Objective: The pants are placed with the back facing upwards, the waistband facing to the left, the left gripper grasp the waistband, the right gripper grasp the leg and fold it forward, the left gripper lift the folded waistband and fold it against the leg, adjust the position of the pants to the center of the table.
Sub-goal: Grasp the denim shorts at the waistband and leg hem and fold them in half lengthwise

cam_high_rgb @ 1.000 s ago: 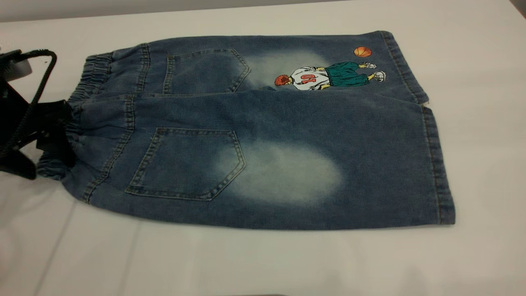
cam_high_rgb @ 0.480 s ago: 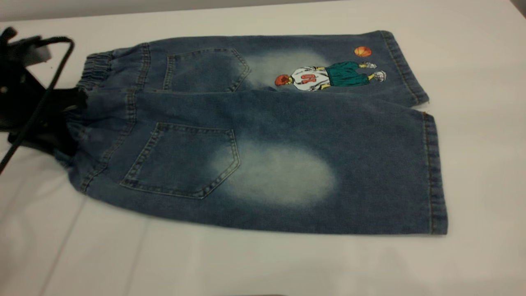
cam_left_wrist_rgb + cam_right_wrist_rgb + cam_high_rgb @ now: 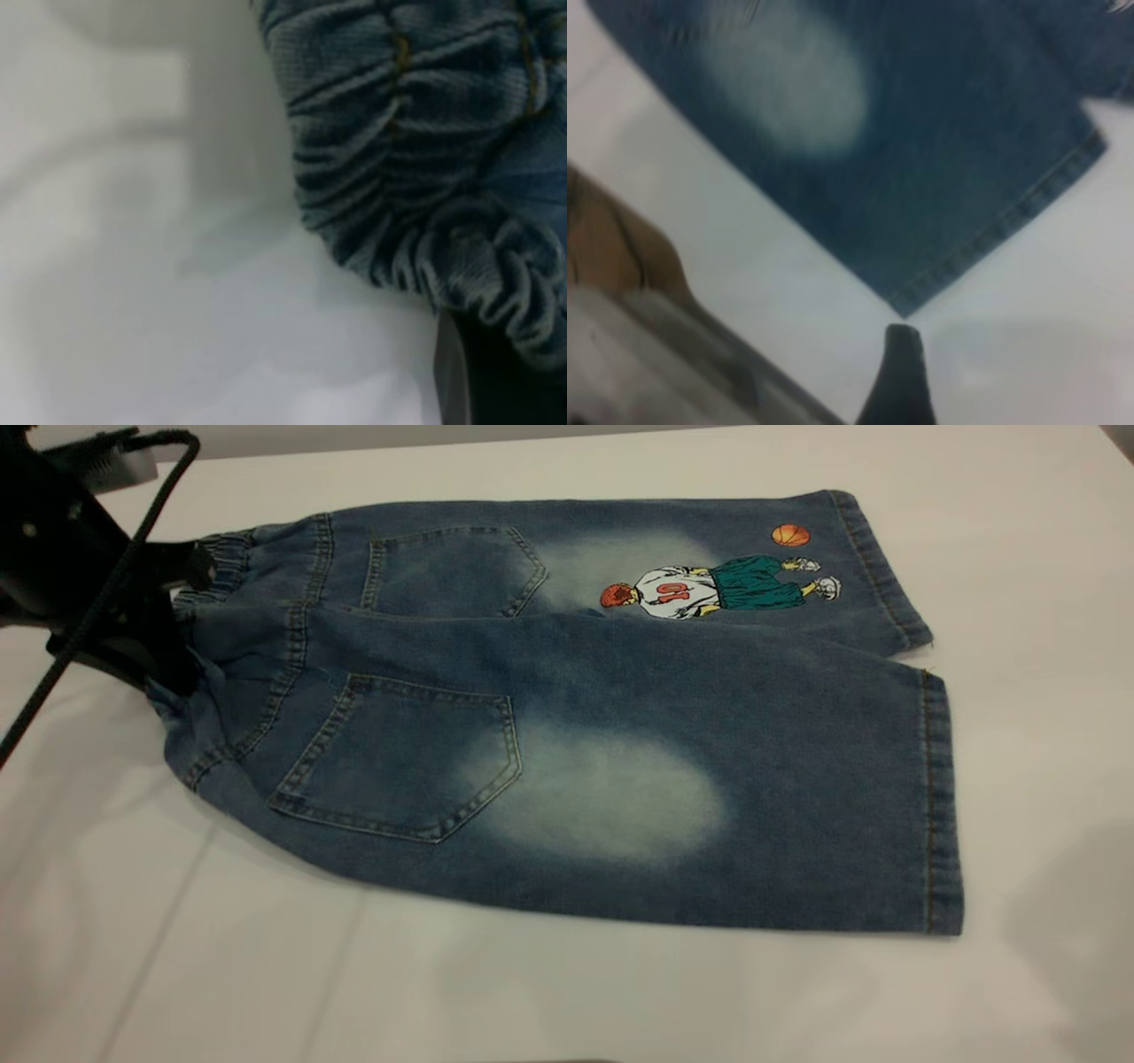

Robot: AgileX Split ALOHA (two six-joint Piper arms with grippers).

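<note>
The blue denim pants (image 3: 576,691) lie back side up on the white table (image 3: 532,992), with the waistband (image 3: 226,558) at the left. My left gripper (image 3: 182,624) is shut on the waistband's gathered edge (image 3: 461,266) and holds that end raised off the table. The near leg (image 3: 620,806), with its pocket and pale oval, overlaps the far leg bearing the cartoon print (image 3: 718,589). My right gripper (image 3: 957,390) is out of the exterior view. It hovers open over bare table just off the near leg's hem corner (image 3: 908,305), with one dark finger (image 3: 899,376) showing.
White tabletop surrounds the pants in front (image 3: 620,1001) and to the right (image 3: 1045,691). A soft shadow (image 3: 1072,921) falls on the table at the lower right. A grey bar and a rounded brown object (image 3: 611,248) show in the right wrist view.
My left gripper has risen and moved back and right with the waistband, lifting that end. The near leg's waist corner has swung inward and the pants have shifted slightly.
</note>
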